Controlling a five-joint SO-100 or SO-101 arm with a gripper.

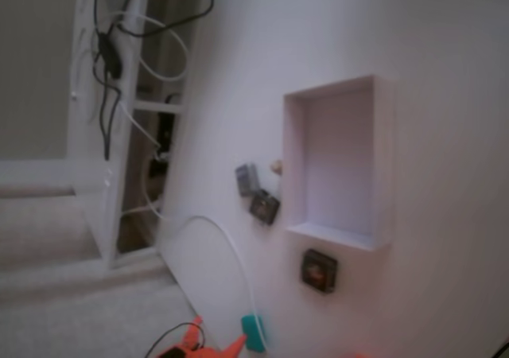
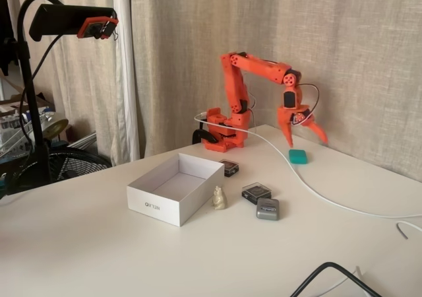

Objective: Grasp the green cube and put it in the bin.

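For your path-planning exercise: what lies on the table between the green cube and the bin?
In a fixed view, the white cable and a dark square block lie between the green cube and the bin.

Gripper (image 1: 216, 347) cut off by bottom edge in a fixed view; whole pic blurred.

walls: beige pleated curtain (image 2: 198, 46) behind | furniture: white table (image 2: 99, 257); black stand (image 2: 26, 112) holding a camera; black fan (image 2: 66, 162) at left | floor: not clearly visible | light: soft, diffuse daylight
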